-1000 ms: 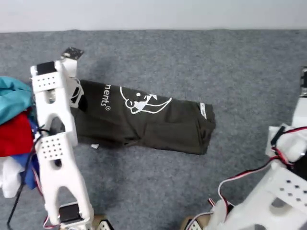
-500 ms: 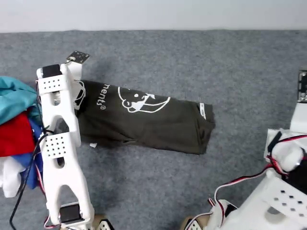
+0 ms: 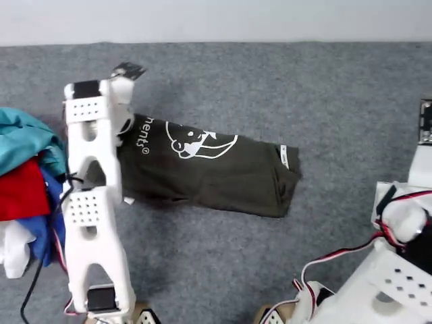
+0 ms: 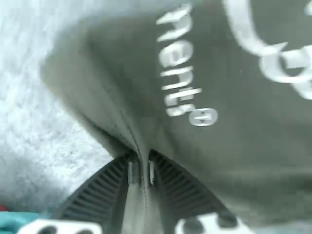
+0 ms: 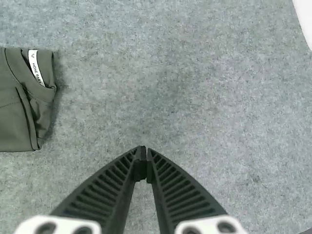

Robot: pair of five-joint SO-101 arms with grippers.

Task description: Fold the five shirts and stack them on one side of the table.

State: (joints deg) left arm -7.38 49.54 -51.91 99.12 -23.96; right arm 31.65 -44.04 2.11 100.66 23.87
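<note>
Shirt, dark olive, lying mid-surface as a long folded strip. Left claw clamped on a pinch of its printed end. Probably the cross fold: lift that end high, carry it toward the collar. Right claw closed on nothing, apart from the collar end. Open room on the right; heaped shirts crowding the left edge.

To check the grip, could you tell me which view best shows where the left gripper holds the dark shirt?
The left wrist view: the left gripper is shut on a fold of the dark shirt beside its white print. In the high view the arm hides that pinch; the right wrist view catches the shirt's collar end.
</note>
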